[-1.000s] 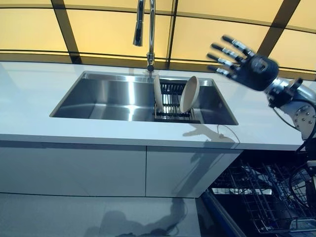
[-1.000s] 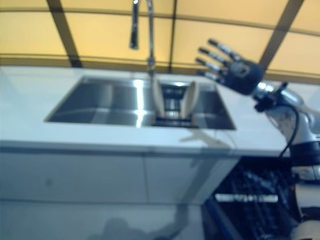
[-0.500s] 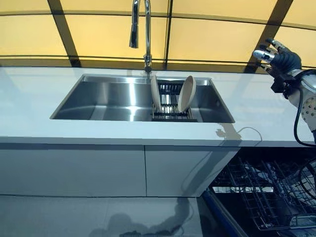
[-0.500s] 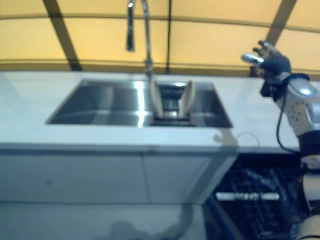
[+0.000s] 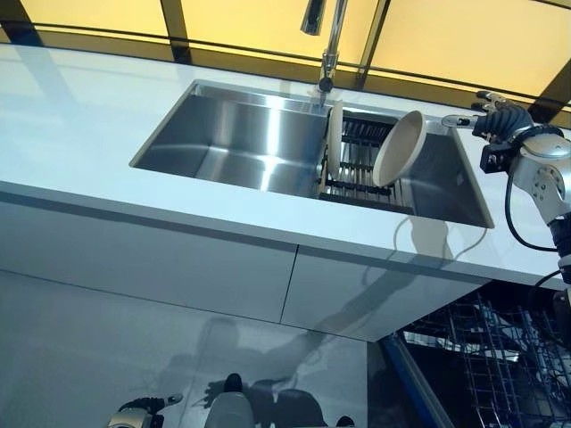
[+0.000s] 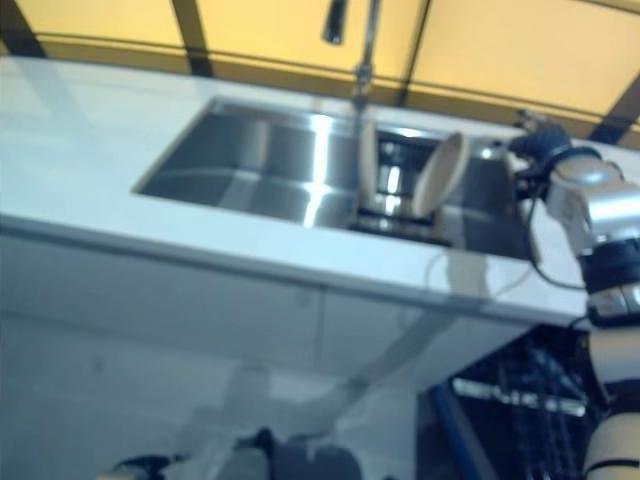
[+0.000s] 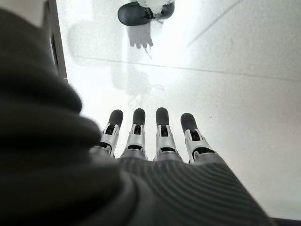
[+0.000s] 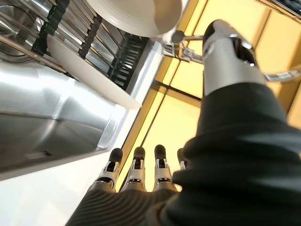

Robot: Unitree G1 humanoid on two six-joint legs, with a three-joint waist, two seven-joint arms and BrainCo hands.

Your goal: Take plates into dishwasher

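Two cream plates stand in a black dish rack at the right end of the steel sink. One plate is upright; the deeper one leans to the right. Both show in the right wrist view, the upright plate and the deep one. My right hand hovers over the counter just right of the sink, fingers straight and empty, a short way from the deep plate. My left hand hangs low over the floor, open and empty.
A tall faucet rises behind the sink, just above the rack. The white counter runs along both sides. The open dishwasher's wire rack sits low at the right, below the counter edge. White cabinet fronts face me.
The camera has tilted and shifted. My right hand has swung out to the right, then come down beside the sink's right end. The plates have not moved.
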